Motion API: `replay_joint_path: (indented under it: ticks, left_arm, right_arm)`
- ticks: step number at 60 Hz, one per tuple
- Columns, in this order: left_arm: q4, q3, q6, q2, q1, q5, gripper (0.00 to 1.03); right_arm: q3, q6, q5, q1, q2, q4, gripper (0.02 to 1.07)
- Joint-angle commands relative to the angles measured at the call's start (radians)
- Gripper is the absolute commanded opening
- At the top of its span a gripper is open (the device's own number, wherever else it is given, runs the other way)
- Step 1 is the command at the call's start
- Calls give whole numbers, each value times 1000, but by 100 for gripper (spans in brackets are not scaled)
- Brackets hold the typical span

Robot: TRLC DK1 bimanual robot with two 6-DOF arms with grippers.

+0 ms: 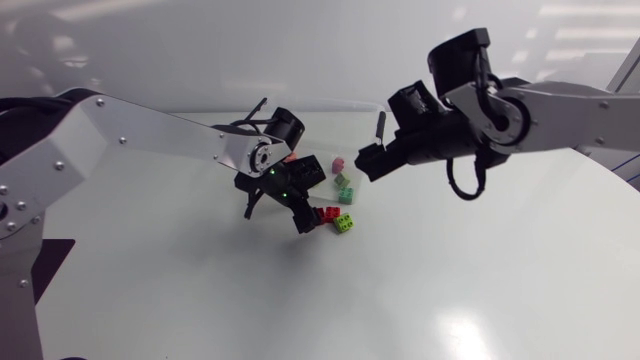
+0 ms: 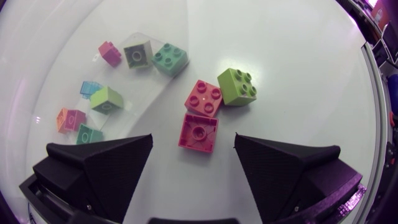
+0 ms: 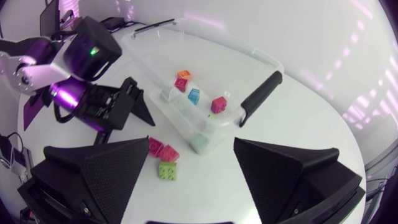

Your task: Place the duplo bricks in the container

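Duplo pink brick beside the container is lined up under the wide-open left gripper, only closing is needed; right gripper is open, empty.

Left arm silver-grey links with screws, green wrist light, right arm with looped black cable, left gripper matte black wedges
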Motion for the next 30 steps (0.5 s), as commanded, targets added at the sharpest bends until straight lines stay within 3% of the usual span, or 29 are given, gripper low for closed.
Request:
replay_joint_path:
  ticks: [1, 9, 15, 25, 30]
  left_arm:
    - [-22, 51, 30, 40, -5, -3, 91]
    - [-94, 110, 44, 70, -10, -3, 91]
    - [-157, 159, 62, 93, -19, -3, 84]
    - [-338, 306, 108, 183, -33, 16, 61]
    - [-351, 335, 113, 201, -41, 17, 54]
  right_arm:
    - [-111, -21, -18, 7, -79, 20, 102]
    - [-224, -23, -29, 16, -141, 25, 102]
    - [-284, -24, -29, 28, -148, 25, 102]
    - [-356, -24, -24, 57, -114, 63, 102]
    - [-367, -23, -15, 73, -71, 97, 102]
